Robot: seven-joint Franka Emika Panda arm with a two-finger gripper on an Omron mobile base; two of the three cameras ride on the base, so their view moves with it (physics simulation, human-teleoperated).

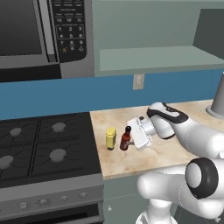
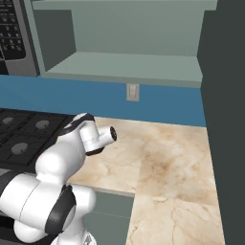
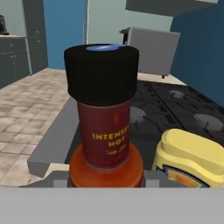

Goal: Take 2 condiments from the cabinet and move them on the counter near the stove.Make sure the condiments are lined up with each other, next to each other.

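My gripper (image 1: 130, 141) is holding the hot-sauce bottle (image 1: 125, 139) | bottle standing just beside the mustard bottle (image 1: 110, 138) on the counter (image 1: 175, 153) near the stove (image 1: 43, 144) | jaw opening: I cannot tell

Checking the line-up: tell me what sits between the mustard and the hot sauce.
Nothing: left base view shows bare counter between mustard and hot sauce.

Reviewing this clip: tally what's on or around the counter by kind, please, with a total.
Condiment bottles: 2, the yellow mustard bottle and the hot-sauce bottle, side by side on the counter
Stoves: 1
Microwaves: 1
Wall cabinets: 1
Wall outlets: 1
Grippers: 1
Total: 7
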